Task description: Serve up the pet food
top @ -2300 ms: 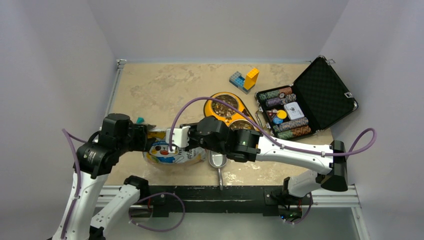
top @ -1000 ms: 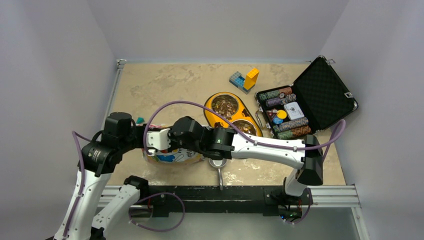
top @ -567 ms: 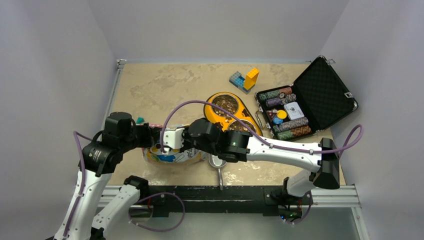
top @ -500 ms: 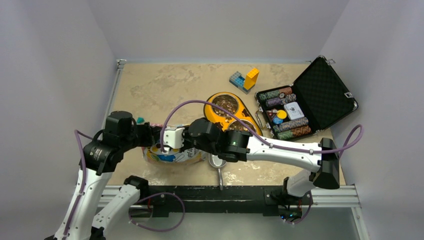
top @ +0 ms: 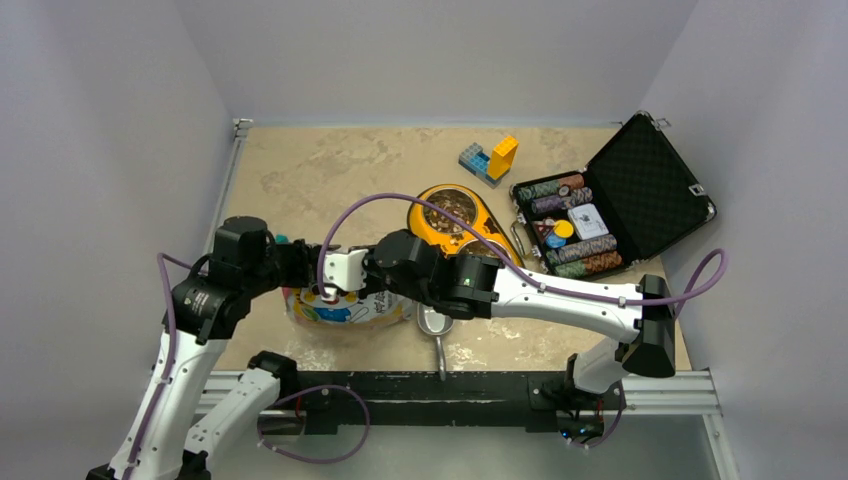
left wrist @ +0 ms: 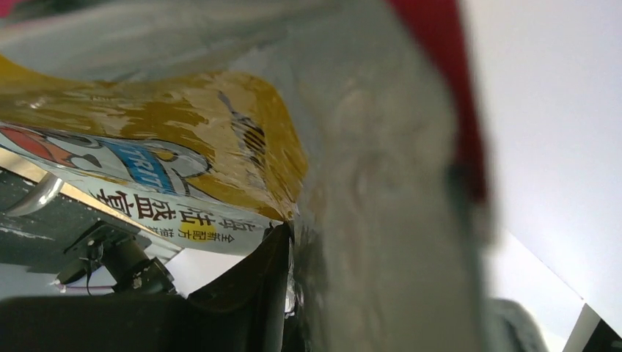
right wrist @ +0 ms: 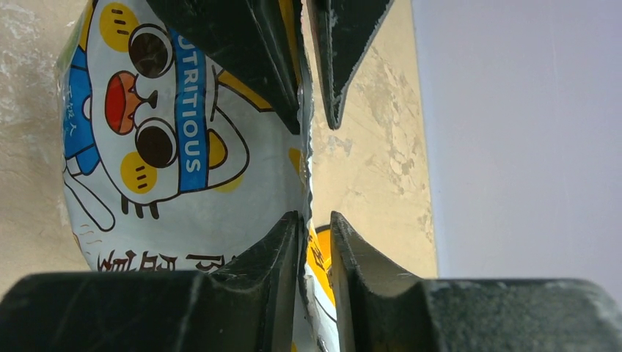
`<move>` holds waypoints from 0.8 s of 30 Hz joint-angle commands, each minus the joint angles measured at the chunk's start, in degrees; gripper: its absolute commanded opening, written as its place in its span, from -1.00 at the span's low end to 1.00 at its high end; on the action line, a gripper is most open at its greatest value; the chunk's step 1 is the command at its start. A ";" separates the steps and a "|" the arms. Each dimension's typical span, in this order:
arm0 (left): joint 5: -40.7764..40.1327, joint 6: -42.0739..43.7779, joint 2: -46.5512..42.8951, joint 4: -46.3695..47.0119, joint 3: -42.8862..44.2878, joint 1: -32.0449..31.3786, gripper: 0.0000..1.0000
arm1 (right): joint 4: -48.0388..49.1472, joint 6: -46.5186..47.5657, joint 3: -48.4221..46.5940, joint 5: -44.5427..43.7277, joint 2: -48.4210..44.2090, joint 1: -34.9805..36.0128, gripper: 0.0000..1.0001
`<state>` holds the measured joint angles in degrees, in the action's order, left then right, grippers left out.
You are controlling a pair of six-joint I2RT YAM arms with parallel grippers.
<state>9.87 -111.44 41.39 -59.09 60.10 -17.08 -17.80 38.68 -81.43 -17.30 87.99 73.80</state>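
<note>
The pet food bag (top: 340, 306), white with a cartoon face, rests on the table near the front, and its print fills the right wrist view (right wrist: 183, 147). Brown pet food (top: 447, 212) lies in the orange double bowl (top: 418, 218). My right gripper (right wrist: 315, 220) stands slightly open, the bag's top edge loose in the gap. My left gripper (top: 300, 263) faces it at the same edge, its jaws (right wrist: 314, 125) parted a little. In the left wrist view the bag (left wrist: 220, 147) lies against one dark finger (left wrist: 257, 293) and hides the other.
A metal scoop (top: 436, 326) lies beside the bag near the front edge. An open black case (top: 640, 190) of poker chips stands at the right. Toy blocks (top: 489, 158) sit at the back. White walls close in the table.
The left gripper has narrowed its jaws on the bag's top edge. The left gripper has shifted slightly to the right. The bag stays on the table.
</note>
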 commanded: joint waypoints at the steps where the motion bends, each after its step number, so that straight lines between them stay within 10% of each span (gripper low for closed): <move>1: 3.40 -0.32 1.18 6.62 -0.11 -1.07 -0.67 | 1.76 -0.93 -3.52 -1.32 -0.64 -0.23 -0.48; 3: 2.26 0.11 0.86 6.88 -0.06 -1.11 -0.95 | 1.65 -1.10 -4.17 -2.14 -0.05 -0.23 -0.52; 5: -0.45 0.01 -0.68 6.22 -0.12 -1.11 -1.00 | 1.20 -1.19 -4.20 -3.02 -0.12 -0.30 -1.00; 12: -3.59 -1.01 -2.65 -2.09 1.43 -1.11 -1.00 | 3.15 -2.25 2.22 -6.67 -4.86 -2.51 -1.00; 18: -3.51 -1.86 -3.27 0.14 0.13 -1.11 -1.00 | 4.34 -0.92 8.11 -6.85 -9.24 -4.36 -0.53; 24: -3.19 -2.00 -2.87 0.56 0.21 -1.11 -1.00 | 2.40 -1.92 9.63 -5.89 -10.91 -4.76 -1.00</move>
<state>8.27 -111.98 39.38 -59.16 59.59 -18.41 -14.57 36.71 -72.66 -16.86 79.83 71.57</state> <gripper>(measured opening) 0.027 0.024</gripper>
